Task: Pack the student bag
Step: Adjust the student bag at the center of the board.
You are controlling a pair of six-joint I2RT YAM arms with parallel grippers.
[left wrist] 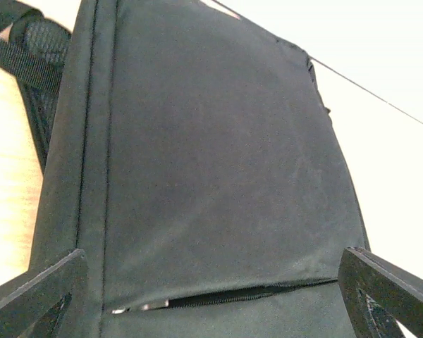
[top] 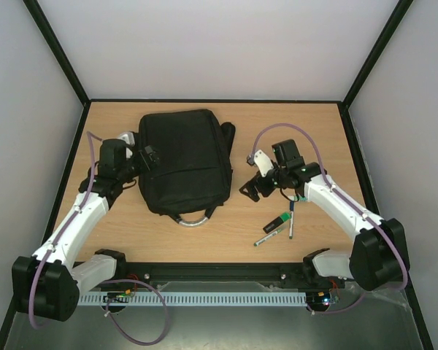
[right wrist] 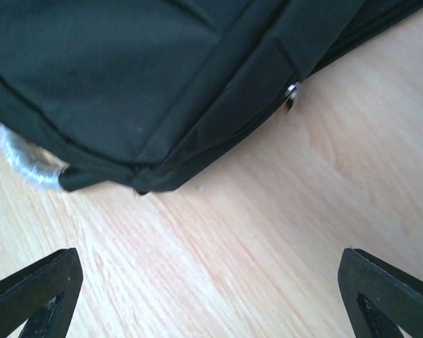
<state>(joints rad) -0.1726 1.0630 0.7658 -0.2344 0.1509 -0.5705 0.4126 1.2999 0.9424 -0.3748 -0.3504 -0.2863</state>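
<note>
The student bag (top: 184, 160) is a black backpack lying flat at the middle left of the table, its grey loop handle (top: 193, 221) toward the near edge. My left gripper (top: 149, 157) is open and empty over the bag's left edge. In the left wrist view (left wrist: 211, 310) it hovers above the bag's front panel (left wrist: 218, 162), where a zip slit (left wrist: 225, 297) stands partly open. My right gripper (top: 252, 191) is open and empty over bare table just right of the bag. The right wrist view (right wrist: 211, 303) shows the bag's corner (right wrist: 148, 77), the grey handle (right wrist: 25, 158) and a metal zip pull (right wrist: 292, 91).
Four pens lie on the wooden table (top: 314, 131) at the near right: a green and black marker (top: 279, 222), a thin pen (top: 269, 236), a dark pen (top: 291, 220) and one partly under my right arm. Black straps (top: 226, 133) stick out at the bag's far right. Enclosure walls stand on three sides.
</note>
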